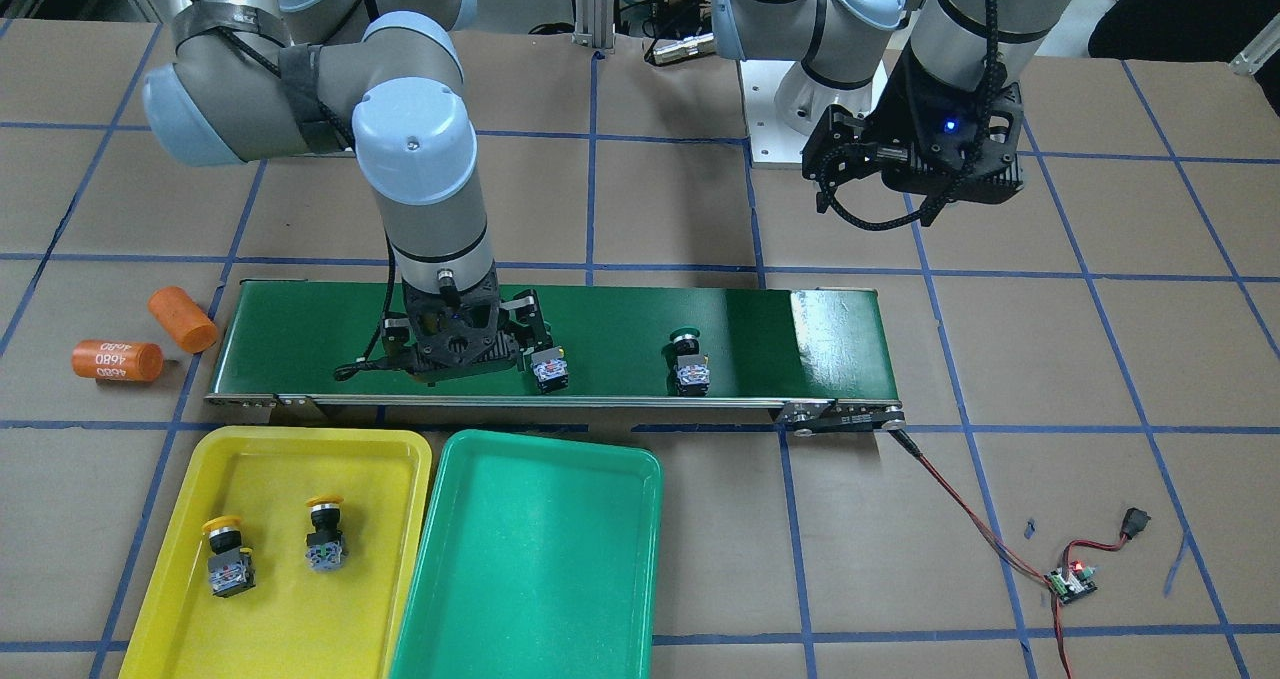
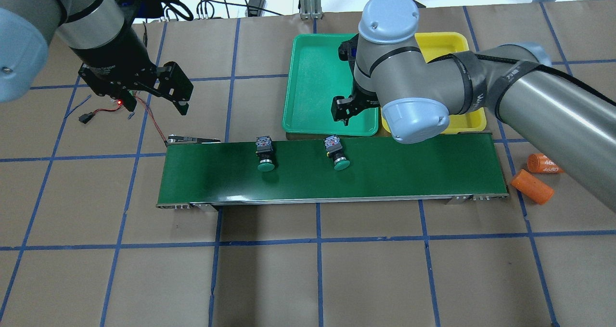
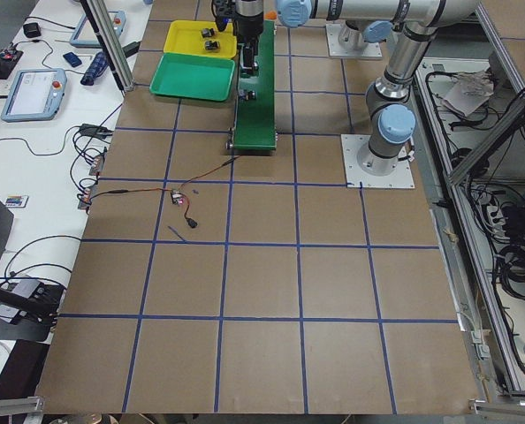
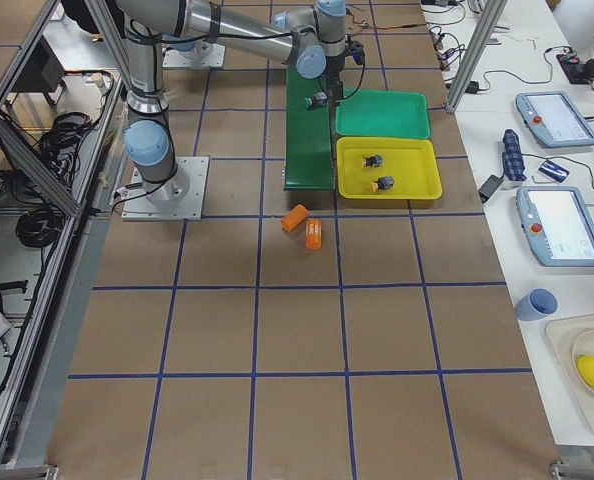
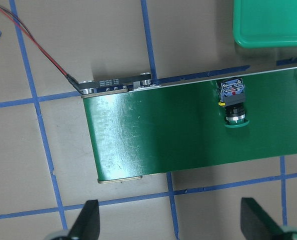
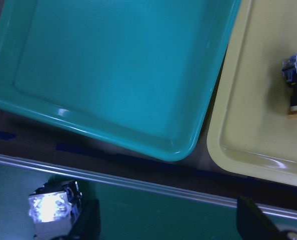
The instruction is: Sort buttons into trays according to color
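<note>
**Operator:** Where does the sort stand?

**Spotter:** The conveyor belt (image 2: 409, 168) lies across the middle; beyond it from the robot lie the green tray (image 1: 540, 559) and the yellow tray (image 1: 290, 609), side by side. Both yellow-capped buttons (image 1: 225, 554) lie in the yellow tray; the green tray holds no button yet. That leaves the near green button (image 2: 337, 153) and the far green button (image 2: 265, 152), both on their sides on the belt, well apart.

**Operator:** And my grippers?

**Spotter:** Your right gripper (image 6: 168, 227) hangs spread wide and holding nothing, over the belt's tray-side edge; your left gripper (image 5: 171, 227) hovers just as wide and bare off the belt's other end.

**Operator:** How do I take this pick cleanly?

**Spotter:** I judge the near green button is your target. In the right wrist view it sits just outside one finger, not between the two, so slide over until it is centred; then close across the black body, not the rounded cap, which would likely slip.

**Operator:** Anything to catch on?

**Spotter:** The belt's metal side rail, then the green tray's raised rim; lift before you cross both. The tray floor gives you ample room to set down; the far button and your left gripper are well out of your path.
</note>
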